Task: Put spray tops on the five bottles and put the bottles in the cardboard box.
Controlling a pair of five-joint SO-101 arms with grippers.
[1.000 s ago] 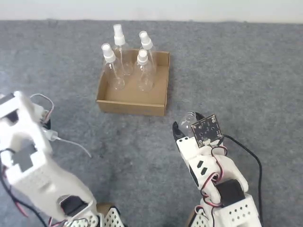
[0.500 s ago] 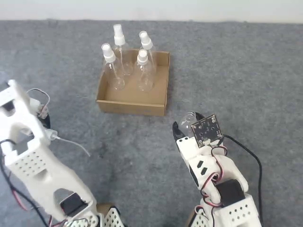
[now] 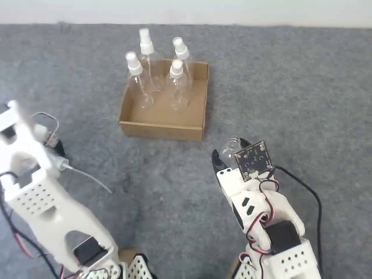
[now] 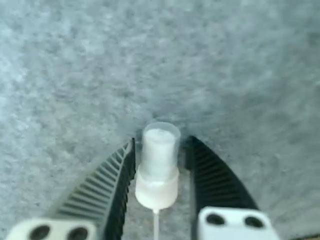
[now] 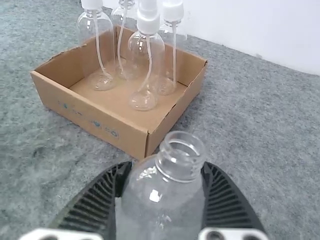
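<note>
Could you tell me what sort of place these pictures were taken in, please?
Probably a robotics lab bench rather than a factory: a table covered in grey felt-like matting, a plain white wall, and a cardboard box holding four spray bottles.

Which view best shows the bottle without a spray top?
Right wrist view: the uncapped bottle stands close in the right gripper, open neck plain. The high view catches its neck past the arm's camera board. The left wrist view faces the spray top.

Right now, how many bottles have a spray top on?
4 bottles, all upright in the box: two at its back, two nearer the front. A fifth bottle, in the right jaws, has none.
</note>
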